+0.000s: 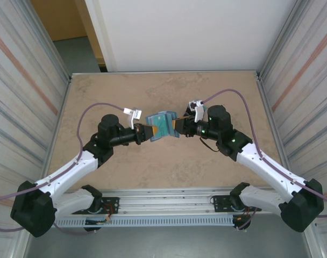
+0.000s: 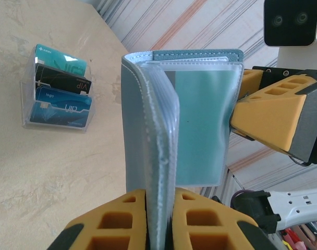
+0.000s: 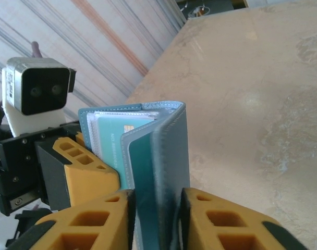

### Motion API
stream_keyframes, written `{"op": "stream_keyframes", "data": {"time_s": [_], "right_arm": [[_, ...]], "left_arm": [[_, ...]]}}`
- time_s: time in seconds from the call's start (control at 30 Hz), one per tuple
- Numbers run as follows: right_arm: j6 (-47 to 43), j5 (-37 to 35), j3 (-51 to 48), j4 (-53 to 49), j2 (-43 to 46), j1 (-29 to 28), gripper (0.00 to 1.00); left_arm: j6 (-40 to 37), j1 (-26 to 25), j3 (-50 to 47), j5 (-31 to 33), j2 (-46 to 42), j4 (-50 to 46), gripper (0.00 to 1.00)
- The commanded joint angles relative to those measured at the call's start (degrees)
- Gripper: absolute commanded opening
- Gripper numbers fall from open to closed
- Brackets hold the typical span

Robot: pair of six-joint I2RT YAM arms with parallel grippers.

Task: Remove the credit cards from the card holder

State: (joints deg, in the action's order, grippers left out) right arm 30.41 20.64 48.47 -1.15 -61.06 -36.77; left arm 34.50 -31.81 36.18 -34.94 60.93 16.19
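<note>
The teal-blue card holder (image 1: 162, 124) hangs open above the table's middle, between both grippers. My left gripper (image 2: 159, 194) is shut on the lower edge of one panel of the card holder (image 2: 140, 130), also seen from above (image 1: 146, 132). My right gripper (image 3: 156, 192) stands around the other panel (image 3: 171, 156), jaws slightly apart, with a thin dark gap beside the panel. A teal credit card (image 3: 109, 140) with a chip sits in the clear sleeves; it shows through the plastic (image 2: 203, 125). More credit cards (image 2: 59, 88), teal, black and blue, stand on the table.
Those loose cards rest in a small clear stepped stand (image 2: 28, 99) on the beige table (image 1: 169, 166), right of the left wrist. Striped metal walls (image 1: 23, 80) close both sides. The right gripper's yellow fingers (image 2: 268, 120) are just behind the wallet.
</note>
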Motion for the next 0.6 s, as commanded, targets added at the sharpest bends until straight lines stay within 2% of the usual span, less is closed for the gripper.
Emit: {"op": "stream_keyframes", "data": {"time_s": [0.0, 0.23, 0.57], "right_arm": [[-1.8, -0.2, 1.8, -2.0, -1.0, -0.7, 0.34], [-2.0, 1.7, 2.9, -2.3, -2.6, -1.0, 0.36], [-1.8, 5.0, 4.7, -1.6, -5.7, -1.4, 0.22]], "left_arm": [[-1.3, 0.0, 1.4, -3.6, -1.2, 3.3, 0.00], [-1.3, 0.0, 1.5, -4.0, -1.1, 3.3, 0.00], [-1.6, 0.0, 1.9, -4.8, -1.1, 2.7, 0.00]]}}
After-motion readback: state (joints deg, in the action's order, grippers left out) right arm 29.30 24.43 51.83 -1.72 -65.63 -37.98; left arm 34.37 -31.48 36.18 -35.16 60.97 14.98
